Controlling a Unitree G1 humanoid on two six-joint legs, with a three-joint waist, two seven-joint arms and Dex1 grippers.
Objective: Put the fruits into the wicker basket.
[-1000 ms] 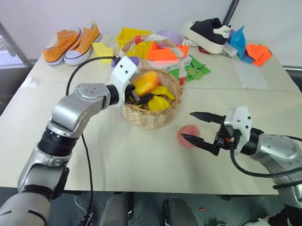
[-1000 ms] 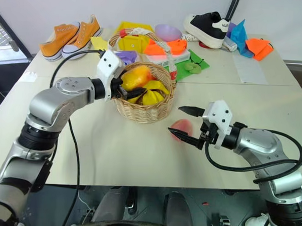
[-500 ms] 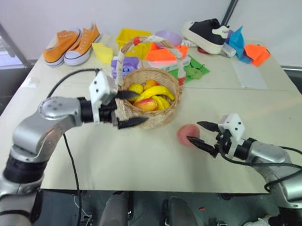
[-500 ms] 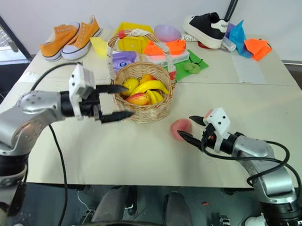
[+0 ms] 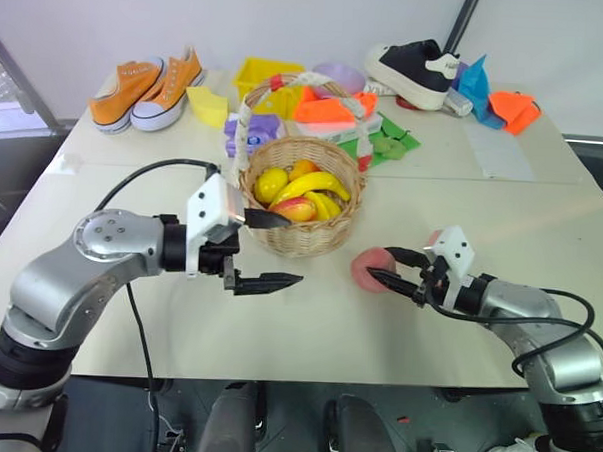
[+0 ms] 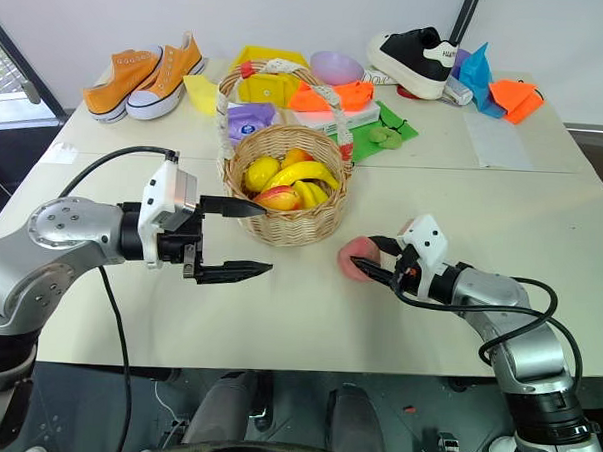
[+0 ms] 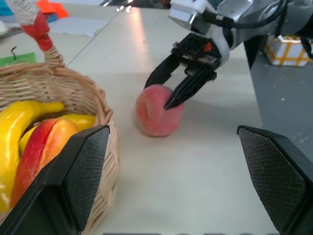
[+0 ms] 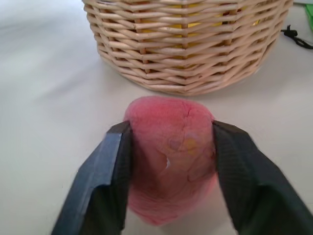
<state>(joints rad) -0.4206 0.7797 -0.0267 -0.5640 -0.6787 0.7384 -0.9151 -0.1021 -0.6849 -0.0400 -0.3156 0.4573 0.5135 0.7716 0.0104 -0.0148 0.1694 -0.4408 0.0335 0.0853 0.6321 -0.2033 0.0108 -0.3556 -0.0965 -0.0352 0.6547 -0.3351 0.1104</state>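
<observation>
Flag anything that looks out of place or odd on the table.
One fruit is outside: the peach sits on the table beside the wicker basket, with the right gripper closed around it. The mango lies inside. Nothing is spilled or damaged.

peach (image 5: 371,268) right of basket (image 5: 299,234) (mango (image 5: 295,209) inside)

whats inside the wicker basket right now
The wicker basket holds the mango, a banana and a lemon. Anything beneath them is covered.
</observation>
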